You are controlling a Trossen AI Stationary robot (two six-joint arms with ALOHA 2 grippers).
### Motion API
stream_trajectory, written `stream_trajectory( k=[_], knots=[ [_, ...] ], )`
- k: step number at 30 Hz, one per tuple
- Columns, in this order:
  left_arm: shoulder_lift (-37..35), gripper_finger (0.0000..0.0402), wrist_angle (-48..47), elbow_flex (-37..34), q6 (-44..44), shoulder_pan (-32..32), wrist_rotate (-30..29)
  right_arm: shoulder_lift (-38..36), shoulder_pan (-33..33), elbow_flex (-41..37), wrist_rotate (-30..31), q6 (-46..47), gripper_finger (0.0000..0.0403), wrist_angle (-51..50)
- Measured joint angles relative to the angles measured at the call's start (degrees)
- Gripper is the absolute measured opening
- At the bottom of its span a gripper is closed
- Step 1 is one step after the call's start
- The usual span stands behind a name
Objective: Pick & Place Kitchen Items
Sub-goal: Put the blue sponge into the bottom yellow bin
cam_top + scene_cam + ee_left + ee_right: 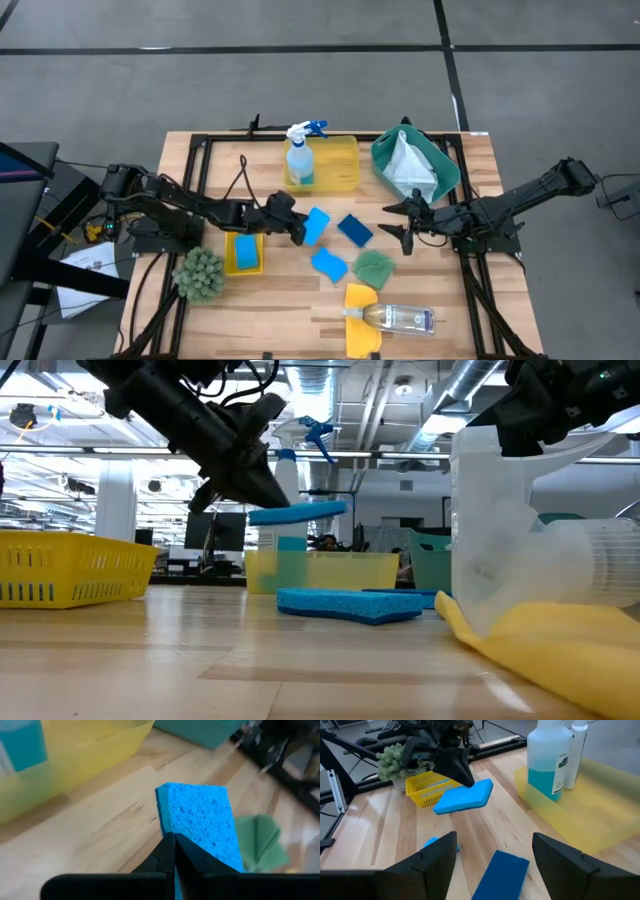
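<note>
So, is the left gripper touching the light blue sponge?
Touching: the left wrist view shows the left gripper shut on the light blue sponge.

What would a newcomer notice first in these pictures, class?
Probably the left hand shut on a blue sponge, lifting it clear of the table near the middle. Next, the spray bottle of blue liquid standing in the yellow tray at the far edge, and the right hand open beside the teal bin.

two dark jointed arms, black loose cables, left gripper (pixel 297 232) tapered black fingers, right gripper (pixel 401 222) broad black fingers
</note>
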Motion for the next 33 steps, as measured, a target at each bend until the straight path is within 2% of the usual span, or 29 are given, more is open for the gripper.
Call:
stream_trajectory(
  k=[3,7,12,17,22,26,33],
  knots=[
    [-3.03,0.0,-3.82,-0.04,4.83,0.51,3.15,0.0,0.0,0.0,-0.03,-0.02,0.025,0.01],
    [-8.55,0.0,-8.21,-0.02,16.95,2.56,13.7,0.0,0.0,0.0,-0.06,-0.18,0.025,0.19],
    [-13.67,0.0,-13.2,-0.01,40.28,5.34,30.52,0.0,0.0,0.0,-0.2,-0.94,0.025,0.52],
    [-14.89,0.0,-15.82,-0.04,64.36,6.08,46.44,0.0,0.0,0.02,-0.25,-1.8,0.025,1.21],
    [-14.86,0.0001,-19.8,0.7,75.37,6.58,51.64,0.0,0.0,0.02,-0.4,-2.4,0.025,1.96],
    [-14.86,0.0001,-24.05,2.03,76.89,7.94,56.59,0.0,0.0,0.02,-0.42,-2.99,0.025,2.56],
    [-14.84,0.0001,-37.65,6.42,82.74,7.68,56.82,0.0,-0.01,0.02,-0.42,-3.95,0.025,3.58]
  ],
)
